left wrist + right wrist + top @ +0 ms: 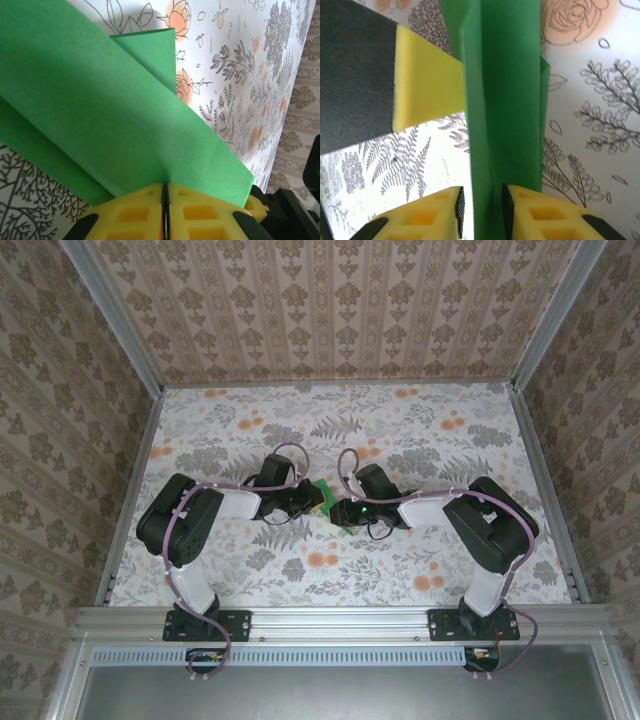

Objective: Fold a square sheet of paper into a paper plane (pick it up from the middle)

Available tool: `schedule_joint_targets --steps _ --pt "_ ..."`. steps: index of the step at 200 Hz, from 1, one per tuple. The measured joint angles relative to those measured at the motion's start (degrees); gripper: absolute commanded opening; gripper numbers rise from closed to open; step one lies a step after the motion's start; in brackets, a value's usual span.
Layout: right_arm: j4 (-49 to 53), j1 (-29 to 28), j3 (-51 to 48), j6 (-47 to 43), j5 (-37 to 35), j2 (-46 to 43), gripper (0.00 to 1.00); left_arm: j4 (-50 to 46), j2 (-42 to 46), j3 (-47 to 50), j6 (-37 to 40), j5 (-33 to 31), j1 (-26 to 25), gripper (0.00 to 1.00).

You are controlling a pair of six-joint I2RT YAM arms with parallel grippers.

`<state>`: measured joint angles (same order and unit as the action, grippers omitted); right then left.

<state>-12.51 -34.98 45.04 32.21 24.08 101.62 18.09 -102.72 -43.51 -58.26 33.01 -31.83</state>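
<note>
The left gripper (165, 192) was clenched tight on the folded green square sheet of paper (115, 115), holding it over the middle of the flowery table (420, 430) between the two arms, I think so the fold could not spring open. The right gripper (482, 200) had its jaws a little apart around the paper's edge, not squeezing it, which may have left it free to slide along and press the crease

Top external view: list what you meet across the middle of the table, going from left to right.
left arm → green paper → right arm
</note>
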Motion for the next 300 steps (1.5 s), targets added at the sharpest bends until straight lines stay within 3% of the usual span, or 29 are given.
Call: schedule_joint_targets --steps 99,206,300 --pt "4.48 0.35 0.02 0.2 0.37 -2.08 0.33 -0.02 0.0 0.68 0.0 0.0 0.0 0.1" --pt "7.06 0.35 2.32 -1.18 -2.21 -3.34 0.5 0.0 0.0 1.16 0.0 0.0 0.0 0.1" --pt "9.2 -0.7 3.63 -3.45 -2.84 -3.67 0.28 0.0 0.0 1.16 0.0 0.0 0.0 0.1"
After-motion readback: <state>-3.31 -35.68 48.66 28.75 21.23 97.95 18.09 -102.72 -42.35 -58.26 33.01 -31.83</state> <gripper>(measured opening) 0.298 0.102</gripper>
